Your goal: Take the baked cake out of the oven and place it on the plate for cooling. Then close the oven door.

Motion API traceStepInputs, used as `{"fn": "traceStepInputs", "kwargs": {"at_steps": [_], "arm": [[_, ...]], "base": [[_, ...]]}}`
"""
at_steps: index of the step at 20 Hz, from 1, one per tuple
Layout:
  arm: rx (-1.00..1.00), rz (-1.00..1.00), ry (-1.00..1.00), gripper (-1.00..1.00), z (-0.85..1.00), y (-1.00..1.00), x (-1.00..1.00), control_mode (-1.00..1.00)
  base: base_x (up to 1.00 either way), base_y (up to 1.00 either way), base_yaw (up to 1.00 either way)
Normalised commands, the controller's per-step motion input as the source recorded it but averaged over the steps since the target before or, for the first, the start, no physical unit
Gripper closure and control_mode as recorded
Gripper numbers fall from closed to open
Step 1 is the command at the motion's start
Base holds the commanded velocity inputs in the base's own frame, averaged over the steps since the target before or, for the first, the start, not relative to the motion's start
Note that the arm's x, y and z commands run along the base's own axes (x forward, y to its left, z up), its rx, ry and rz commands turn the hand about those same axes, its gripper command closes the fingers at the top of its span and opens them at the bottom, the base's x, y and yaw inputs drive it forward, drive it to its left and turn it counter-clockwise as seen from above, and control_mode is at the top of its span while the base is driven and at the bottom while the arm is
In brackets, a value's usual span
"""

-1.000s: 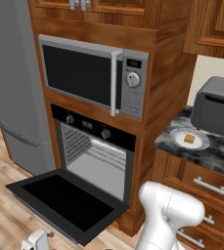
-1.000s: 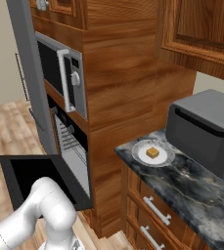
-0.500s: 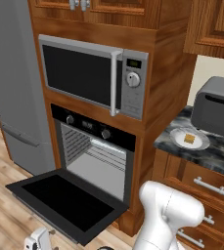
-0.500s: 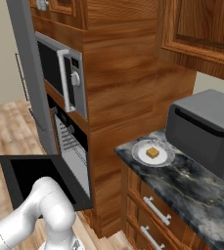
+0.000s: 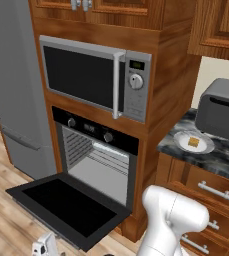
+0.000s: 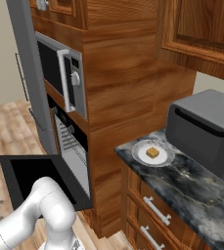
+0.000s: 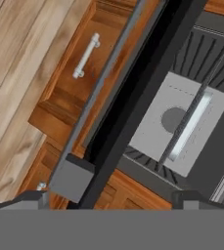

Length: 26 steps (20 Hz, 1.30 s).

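The baked cake (image 5: 194, 143) is seen resting on the plate (image 5: 182, 139), which sits on the dark marbled counter (image 6: 191, 188) just in front of the grey toaster box (image 6: 204, 129); in the right base view the same golden block (image 6: 153, 152) lies near the plate's middle (image 6: 141, 153). The oven (image 5: 97, 156) is built into the wooden column below the silver microwave (image 5: 95, 80), and its cavity is exposed, with wire racks visible inside. The oven door (image 5: 66, 208) is folded down flat, level with the floor-side edge, its dark glass facing up. From the hand camera, the door's dark grey edge (image 7: 108, 83) is viewed from above running diagonally, with a wooden drawer and its handle (image 7: 85, 55) beyond it and a pale baking tray (image 7: 181, 122) lying on a rack. The gripper (image 7: 112, 200) is held low in front of the door; only the two finger tips are seen, set wide apart, with nothing between them.
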Motion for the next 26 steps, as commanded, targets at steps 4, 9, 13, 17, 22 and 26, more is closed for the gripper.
{"fn": "traceStepInputs", "kwargs": {"at_steps": [4, 9, 13, 17, 22, 26], "arm": [[-0.15, 0.00, 0.01, -1.00, -0.71, 0.12, 0.12, -1.00], [-0.13, -0.02, 0.01, -1.00, -0.49, 0.38, 0.01, -1.00], [-0.13, -0.05, 0.03, -1.00, -0.41, 0.45, 0.01, -1.00], [-0.13, -0.05, 0.02, -1.00, -0.49, 0.41, 0.19, -1.00], [-0.18, -0.03, 0.04, -1.00, -0.70, 0.37, 0.31, -1.00], [-0.25, -0.02, 0.05, -1.00, -0.87, 0.48, 0.19, -1.00]], "base": [[0.00, 0.00, 0.00], [0.00, 0.00, 0.00], [0.00, 0.00, 0.00], [0.00, 0.00, 0.00], [0.00, 0.00, 0.00], [0.00, 0.00, 0.00]]}}
